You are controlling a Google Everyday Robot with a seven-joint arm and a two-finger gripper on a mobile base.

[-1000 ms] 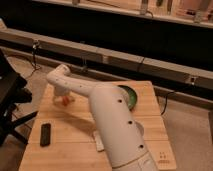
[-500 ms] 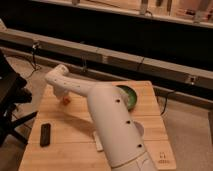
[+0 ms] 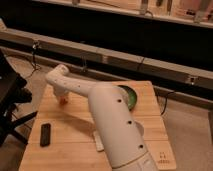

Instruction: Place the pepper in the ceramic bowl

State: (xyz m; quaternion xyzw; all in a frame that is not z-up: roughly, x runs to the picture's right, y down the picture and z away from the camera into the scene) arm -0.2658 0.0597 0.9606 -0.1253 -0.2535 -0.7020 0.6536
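The pepper point(image 3: 63, 101) shows as a small orange-red spot on the wooden table point(image 3: 75, 125) near its far left corner. My gripper point(image 3: 60, 94) is right over it, at the end of the white arm point(image 3: 107, 120) that reaches across the table from the near right. I cannot tell whether the gripper touches the pepper. The green ceramic bowl point(image 3: 130, 96) sits at the far right of the table, partly hidden behind the arm, well to the right of the gripper.
A black remote-like object point(image 3: 45, 134) lies near the table's front left. A white flat object point(image 3: 98, 142) lies by the arm's base. A dark chair or cart point(image 3: 10, 100) stands left of the table. A long bench with cables point(image 3: 150, 62) runs behind.
The gripper stays over the pepper at the far left corner, with only a slight shift of the arm.
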